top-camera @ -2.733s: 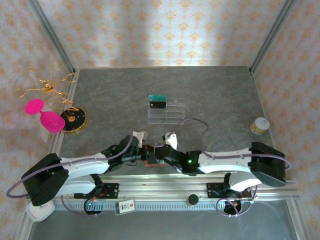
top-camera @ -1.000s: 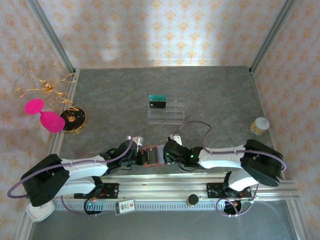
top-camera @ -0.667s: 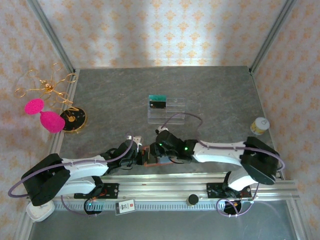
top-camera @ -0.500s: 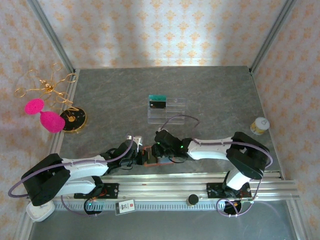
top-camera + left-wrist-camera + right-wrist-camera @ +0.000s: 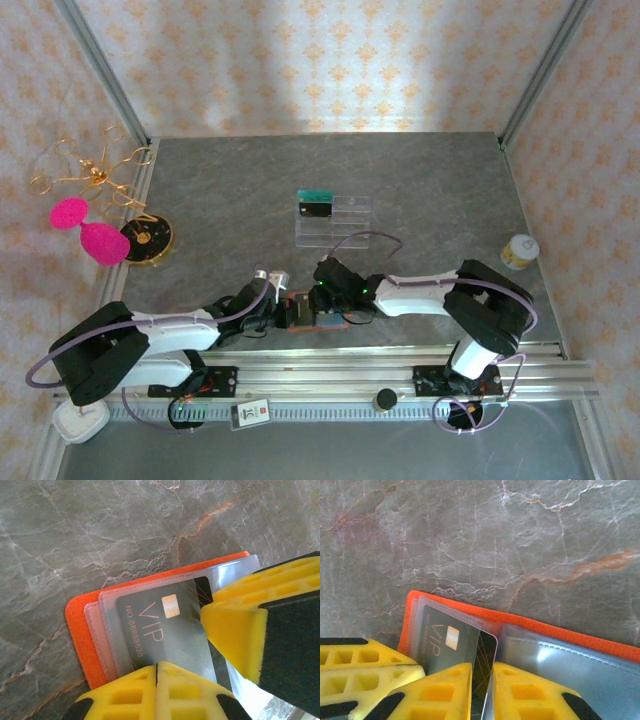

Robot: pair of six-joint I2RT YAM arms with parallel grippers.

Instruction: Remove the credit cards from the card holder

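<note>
The orange card holder (image 5: 470, 611) is lying open near the worktop's (image 5: 430, 180) front edge. The left claw (image 5: 156, 680), clenched, is resting on it. The right claw (image 5: 482, 680) is nipping the dark VIP card's (image 5: 165, 635) edge. A clear rack (image 5: 335, 217) is standing well behind.

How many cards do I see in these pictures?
3: a dark VIP card in the orange card holder; a teal card and a black card in the clear rack. More may be hidden.
</note>
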